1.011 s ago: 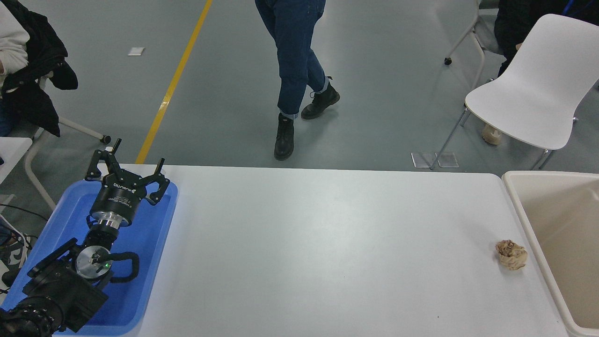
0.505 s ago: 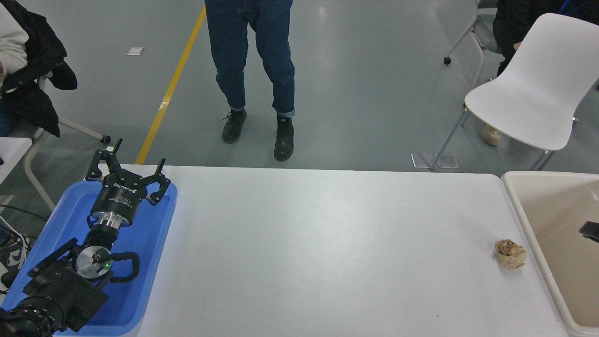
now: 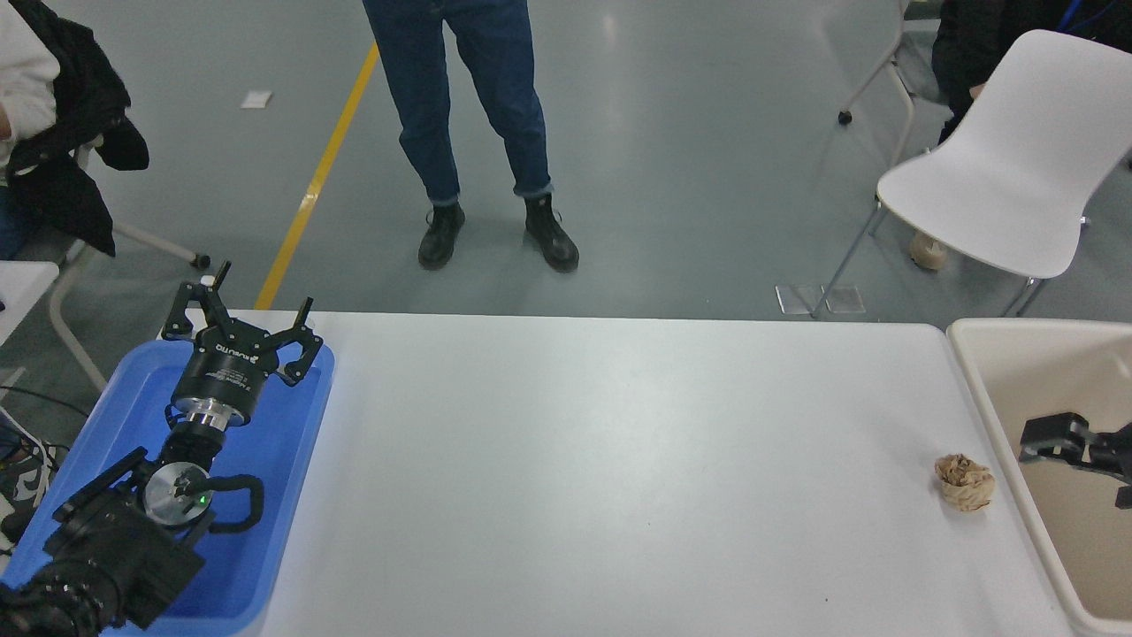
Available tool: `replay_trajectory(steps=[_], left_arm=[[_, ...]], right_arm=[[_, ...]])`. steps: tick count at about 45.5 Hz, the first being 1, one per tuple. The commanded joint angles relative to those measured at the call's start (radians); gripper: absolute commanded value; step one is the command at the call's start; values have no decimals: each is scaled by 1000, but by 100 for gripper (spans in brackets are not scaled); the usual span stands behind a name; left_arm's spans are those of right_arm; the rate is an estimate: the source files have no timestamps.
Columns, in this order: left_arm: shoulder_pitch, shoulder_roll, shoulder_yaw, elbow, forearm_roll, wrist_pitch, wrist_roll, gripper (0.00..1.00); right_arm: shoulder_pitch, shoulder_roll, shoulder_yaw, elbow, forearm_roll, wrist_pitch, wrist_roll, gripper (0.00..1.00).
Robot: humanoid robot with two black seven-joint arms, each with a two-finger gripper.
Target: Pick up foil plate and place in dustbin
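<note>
No foil plate is showing anywhere in the head view: not on the white desk [image 3: 619, 460], not in the blue tray [image 3: 265, 495] at the left, and not on the visible tan floor of the dustbin [image 3: 982, 389] standing against the desk's right end, though part of the bin is running out of frame. A thin foil tray would likely be feeling very light, denting under any firm pinch and sliding easily on a smooth top, so its wrinkled rim would probably be the best place to take hold. The right gripper [image 3: 1074, 440] is reaching in from the right edge above the bin's interior, only partly in frame, and whether it is spread or pressed together cannot be told; nothing is visibly hanging from it. The left gripper [image 3: 240, 323] is sitting parked over the blue tray with its fingers spread and empty. A small brown paper ball [image 3: 966, 481] is lying on the desk just beside the bin's rim. Beyond the far edge, a person in jeans and black boots [image 3: 482, 133] is standing on the grey floor, near a yellow floor line [image 3: 323, 164] and a white chair [image 3: 1017, 168].
</note>
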Motion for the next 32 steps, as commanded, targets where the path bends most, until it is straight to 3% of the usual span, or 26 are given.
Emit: replay_trajectory(steps=[1, 14, 32], left_arm=[[0, 0, 0, 0, 0, 0, 1, 100], [-1, 0, 0, 0, 0, 0, 1, 100], [0, 1, 0, 0, 0, 0, 1, 100]], right_arm=[[167, 146, -38, 25, 6, 160, 0, 100], [408, 221, 5, 30, 13, 160, 0, 100], [412, 307, 54, 29, 73, 160, 1, 100]])
